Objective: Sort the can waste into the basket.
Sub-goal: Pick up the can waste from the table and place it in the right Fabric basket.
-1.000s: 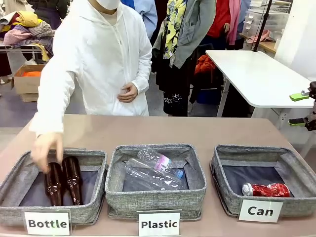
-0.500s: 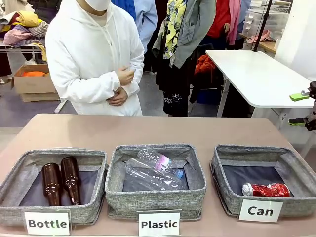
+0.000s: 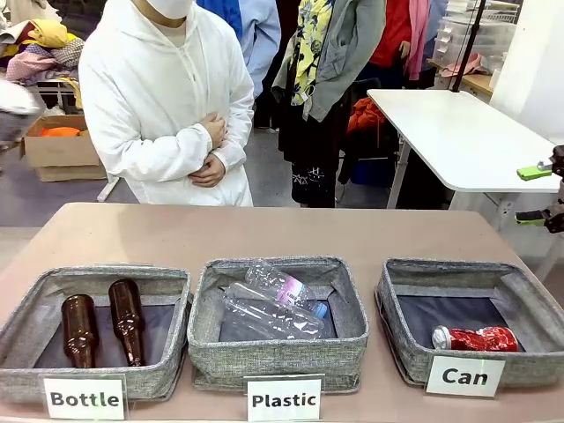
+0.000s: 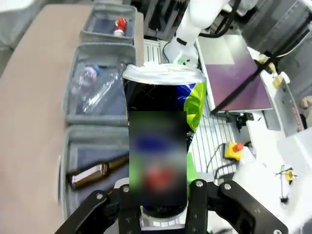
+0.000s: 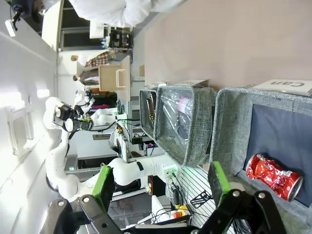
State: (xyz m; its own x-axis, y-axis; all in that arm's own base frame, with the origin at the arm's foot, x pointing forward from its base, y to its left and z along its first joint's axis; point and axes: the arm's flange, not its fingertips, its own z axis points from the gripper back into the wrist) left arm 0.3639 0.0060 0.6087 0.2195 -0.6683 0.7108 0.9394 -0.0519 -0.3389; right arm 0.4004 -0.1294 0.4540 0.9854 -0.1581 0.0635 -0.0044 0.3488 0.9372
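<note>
Grey woven fabric makes up the three baskets in a row on the brown table (image 3: pixel 291 231), labelled "Bottle", "Plastic" and "Can". The can basket (image 3: pixel 529 304) sits at the right end in the front view, and a crushed red can (image 3: pixel 474 338) with silver ends lies on its side on the dark lining, near the front wall behind the white label (image 3: pixel 464 376). The middle basket (image 3: pixel 352 308) holds clear plastic bottles (image 3: pixel 273 304), and the left basket (image 3: pixel 167 291) holds two brown glass bottles (image 3: pixel 106 326) lying side by side. In the left wrist view the left gripper (image 4: pixel 163 214) is clamped on a dark blue-black can (image 4: pixel 161 146) with green and blue print, held upright high up off to the side of the bottle basket, silver rim on top. In the right wrist view the right gripper (image 5: pixel 163 183) has its green-padded fingers spread wide with nothing between them, near the can basket's outer side. A person in a white hooded top (image 3: pixel 163 97) stands at the far side with both hands (image 3: pixel 211 150) folded at the waist.
</note>
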